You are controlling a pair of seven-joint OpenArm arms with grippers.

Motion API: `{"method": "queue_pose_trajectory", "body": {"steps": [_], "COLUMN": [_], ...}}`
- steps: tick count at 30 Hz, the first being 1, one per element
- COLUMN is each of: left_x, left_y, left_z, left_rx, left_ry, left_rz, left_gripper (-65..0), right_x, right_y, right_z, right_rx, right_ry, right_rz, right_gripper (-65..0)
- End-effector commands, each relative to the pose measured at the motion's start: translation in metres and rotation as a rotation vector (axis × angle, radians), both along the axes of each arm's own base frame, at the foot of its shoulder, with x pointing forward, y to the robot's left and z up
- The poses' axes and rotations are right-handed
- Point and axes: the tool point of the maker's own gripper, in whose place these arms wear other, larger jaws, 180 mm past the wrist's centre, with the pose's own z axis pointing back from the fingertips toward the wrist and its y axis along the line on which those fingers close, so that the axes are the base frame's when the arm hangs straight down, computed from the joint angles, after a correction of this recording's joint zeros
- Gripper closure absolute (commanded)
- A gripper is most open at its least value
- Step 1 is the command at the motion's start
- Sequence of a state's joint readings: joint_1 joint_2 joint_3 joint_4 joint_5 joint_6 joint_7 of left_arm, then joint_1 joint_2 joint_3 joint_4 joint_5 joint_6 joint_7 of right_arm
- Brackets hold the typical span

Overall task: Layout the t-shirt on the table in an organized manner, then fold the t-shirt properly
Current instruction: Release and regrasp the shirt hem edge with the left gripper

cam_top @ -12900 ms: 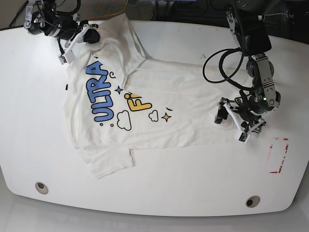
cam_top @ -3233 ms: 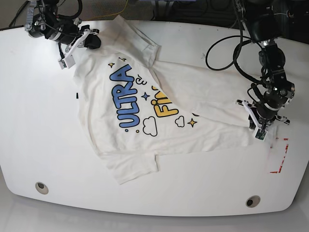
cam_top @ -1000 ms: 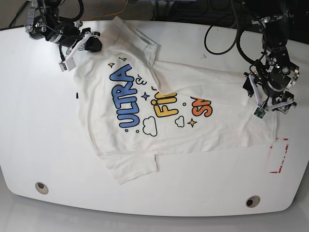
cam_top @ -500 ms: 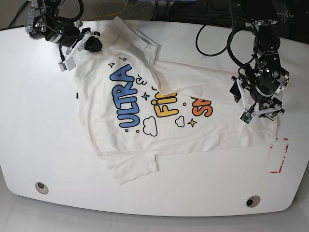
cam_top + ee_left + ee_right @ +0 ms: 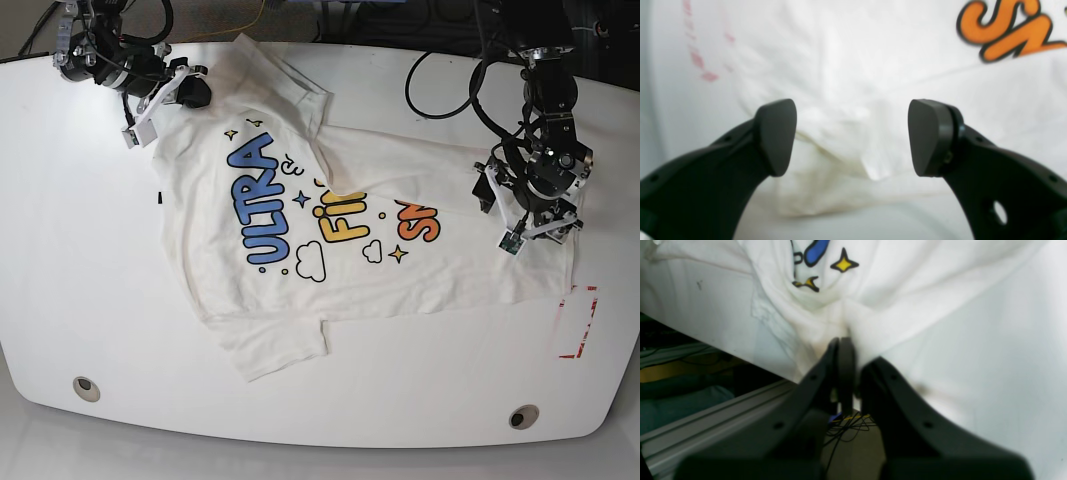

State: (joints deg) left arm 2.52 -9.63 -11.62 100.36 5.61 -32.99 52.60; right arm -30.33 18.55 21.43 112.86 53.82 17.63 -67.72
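Base view: right gripper [image 5: 160, 95] clenched on t-shirt [image 5: 300, 240] edge, left gripper [image 5: 530, 205] spread, hem possibly rumpled beneath.

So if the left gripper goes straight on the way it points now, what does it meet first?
Most likely the t-shirt: a bunched fold of white fabric lies right ahead of the open left gripper, between its fingers. How near it is cannot be judged.
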Motion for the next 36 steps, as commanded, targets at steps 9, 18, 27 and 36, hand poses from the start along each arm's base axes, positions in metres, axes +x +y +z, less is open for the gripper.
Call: {"method": "queue_pose_trajectory", "body": {"steps": [9, 18, 27, 36], "left_x": [0.009, 0.007, 0.005, 0.004], "left_y": [0.0, 0.014, 0.02, 0.024], "left_z": [0.004, 0.002, -0.006, -0.007], "left_rx": [-0.02, 0.034, 0.051, 0.06], "left_ry": [-0.051, -0.034, -0.007, -0.001], "left_rz": [-0.01, 0.001, 0.011, 0.012], "left_gripper": [-49.3, -49.3, -49.3, -49.2], "right_x": [0.006, 0.006, 0.006, 0.006], "right_y": [0.0, 0.0, 0.0, 0.0], "right_z": [0.008, 0.008, 0.008, 0.008], "right_rx": [0.006, 0.005, 0.005, 0.005], "right_ry": [-0.037, -0.035, -0.035, -0.037], "right_rz": [0.002, 0.003, 0.003, 0.003], "right_gripper": [0.0, 0.0, 0.0, 0.0]}}
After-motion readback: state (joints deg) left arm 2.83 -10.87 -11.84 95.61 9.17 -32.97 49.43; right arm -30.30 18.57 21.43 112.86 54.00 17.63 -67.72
